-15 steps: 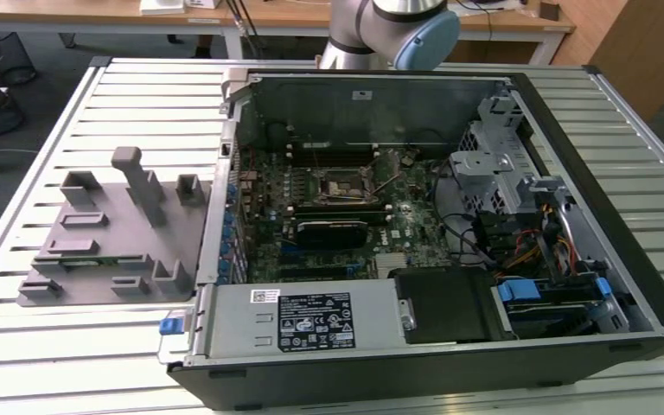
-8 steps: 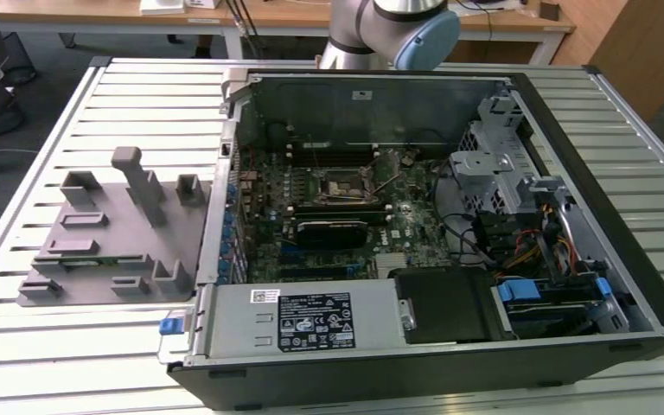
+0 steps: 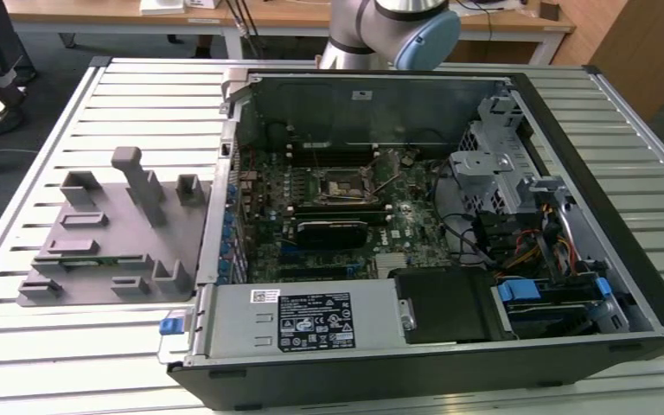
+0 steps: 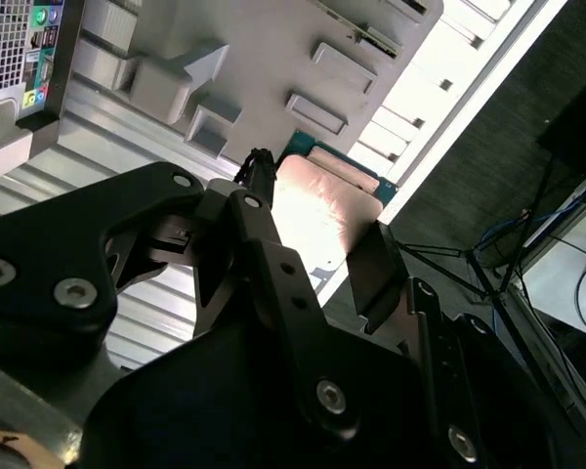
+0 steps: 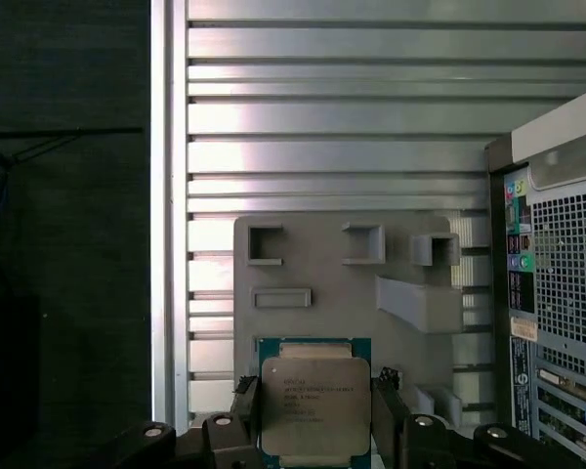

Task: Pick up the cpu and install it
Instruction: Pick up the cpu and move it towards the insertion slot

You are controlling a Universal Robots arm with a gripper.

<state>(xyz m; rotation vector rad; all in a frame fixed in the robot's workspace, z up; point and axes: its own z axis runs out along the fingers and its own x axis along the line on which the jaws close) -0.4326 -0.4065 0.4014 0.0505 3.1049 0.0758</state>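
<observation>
A grey moulded holder (image 3: 113, 233) lies on the slatted metal tabletop (image 3: 67, 354), just beside an open computer case (image 3: 367, 108).

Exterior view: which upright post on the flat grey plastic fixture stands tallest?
The middle post, with a blocky head; the stubbier posts either side are clearly shorter.

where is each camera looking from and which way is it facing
exterior view: off the arm, above the table, looking down into the open computer case; the arm shows at top.
first wrist view: on the arm, looking down past the gripper, shut on the cpu, at the grey fixture.
second wrist view: on the arm, looking obliquely along the fingers at the cpu.
shared: both wrist views show the cpu and grey fixture.
</observation>
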